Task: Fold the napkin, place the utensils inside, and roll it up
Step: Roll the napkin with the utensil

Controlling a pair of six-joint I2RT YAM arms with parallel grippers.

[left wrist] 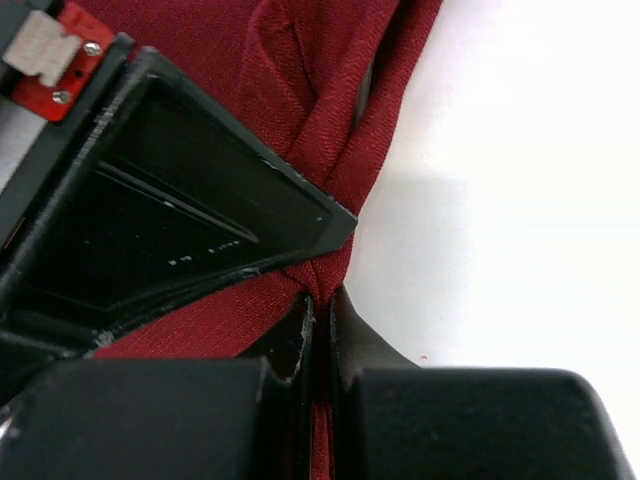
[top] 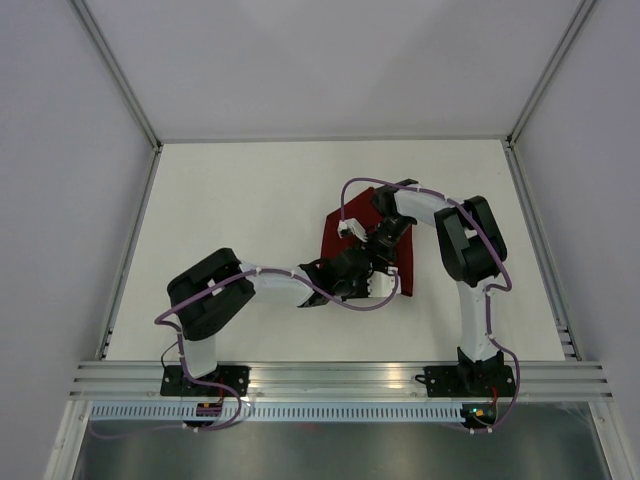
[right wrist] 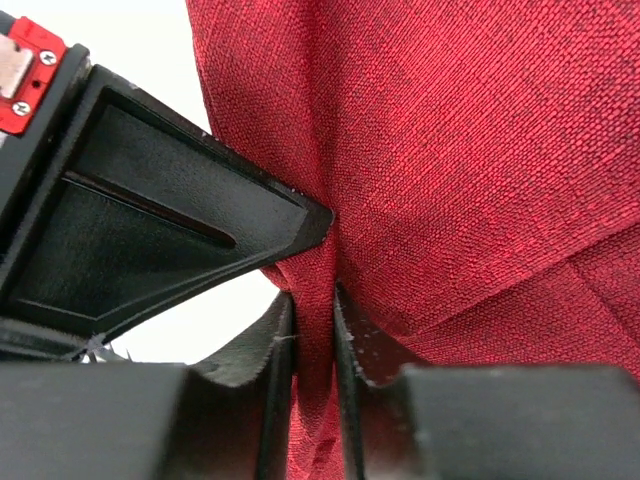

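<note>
The maroon napkin [top: 330, 240] lies bunched on the white table, mostly under both arms. My left gripper [top: 368, 288] is shut on a pinched fold of the napkin [left wrist: 300, 80] at its near edge; cloth runs between its fingers [left wrist: 322, 320]. My right gripper [top: 375, 240] is opening slightly around another gathered fold of the napkin [right wrist: 460, 150], with cloth between its fingertips [right wrist: 315, 310]. The two grippers sit close together over the cloth. The pale stick-like utensil is not in view in any frame.
The white table [top: 250, 220] is bounded by metal frame rails at the left, right and back. Purple cables [top: 350, 200] loop over both arms above the napkin. An aluminium rail [top: 340, 375] runs along the near edge.
</note>
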